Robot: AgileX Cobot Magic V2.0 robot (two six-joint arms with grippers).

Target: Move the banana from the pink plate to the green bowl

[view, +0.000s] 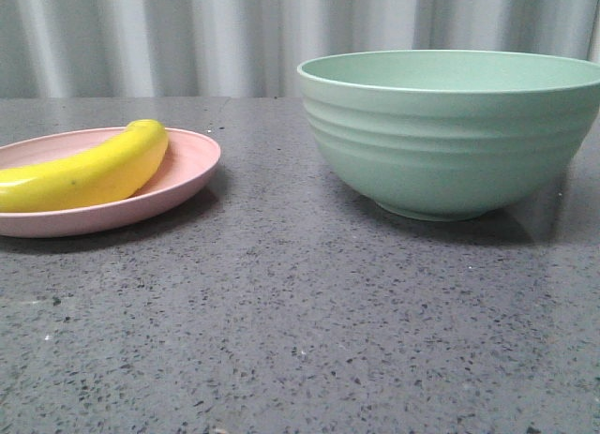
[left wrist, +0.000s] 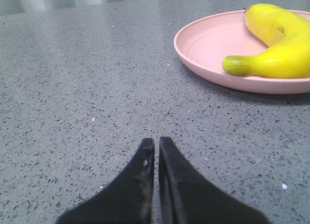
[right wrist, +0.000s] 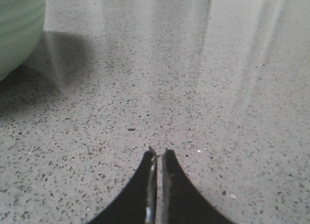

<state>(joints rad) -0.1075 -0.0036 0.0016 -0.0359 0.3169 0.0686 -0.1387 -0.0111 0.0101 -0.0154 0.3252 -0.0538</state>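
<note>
Bowl risk: green bowl [view: 455, 134] is tall-walled and sits just beside your right gripper [right wrist: 156, 154], off to its one side. Carry the fruit low and you'll likely clip the rim or shove the bowl.
Plate risk: pink plate [left wrist: 213, 50] is shallow and prob. light. It lies ahead of the left gripper [left wrist: 156, 142] and to the side; a skewed approach could push it along the table.
Banana risk: banana [left wrist: 276, 45] lies on the plate, apart from both grippers. Looks glossy and curved, so a pinch near the dark tip may slip or roll it off the rim.
L gripper: fingers together, holding nothing, low over the table.
R gripper: fingers together too, nothing held.
Surface: grey speckled stone-look tabletop [view: 309, 340], slightly shiny; things could slide.
Room: pale pleated curtain [view: 187, 36] behind the table.
</note>
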